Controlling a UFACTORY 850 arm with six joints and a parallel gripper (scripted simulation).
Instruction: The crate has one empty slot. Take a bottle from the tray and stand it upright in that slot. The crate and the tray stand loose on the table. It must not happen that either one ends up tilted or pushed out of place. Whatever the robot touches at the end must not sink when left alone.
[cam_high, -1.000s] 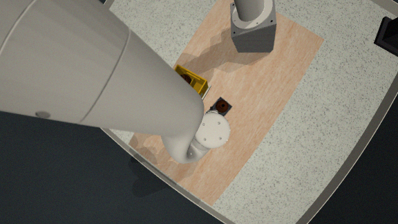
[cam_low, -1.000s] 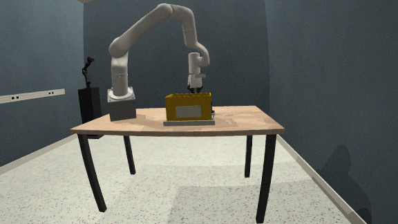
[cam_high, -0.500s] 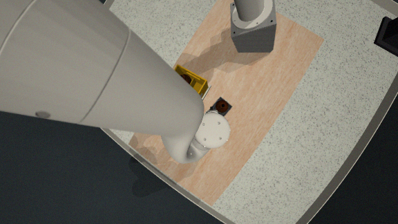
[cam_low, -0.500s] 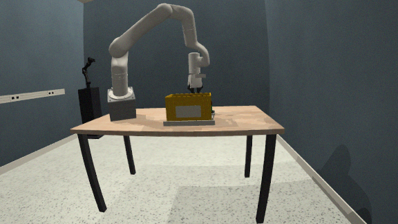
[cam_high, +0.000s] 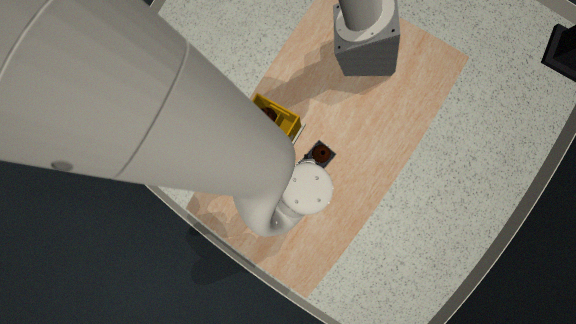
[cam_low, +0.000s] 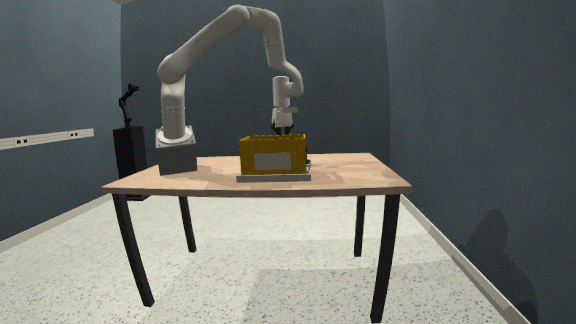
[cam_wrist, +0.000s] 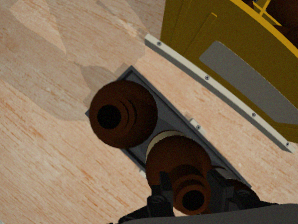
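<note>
In the wrist view three brown bottles stand in a dark grey tray (cam_wrist: 156, 145) on the wooden table. My gripper (cam_wrist: 186, 186) is shut on the neck of the middle brown bottle (cam_wrist: 180, 165), which stands upright in the tray. The other brown bottles stand free beside it. In the exterior view the gripper (cam_low: 283, 129) is just behind the crate (cam_low: 272, 154). In the top view the arm hides most of the crate (cam_high: 278, 116).
The crate rests on a flat grey base plate (cam_low: 273, 177). The robot's grey pedestal (cam_low: 176, 155) stands at the table's left end. A black stand (cam_low: 130, 150) is behind the table on the left.
</note>
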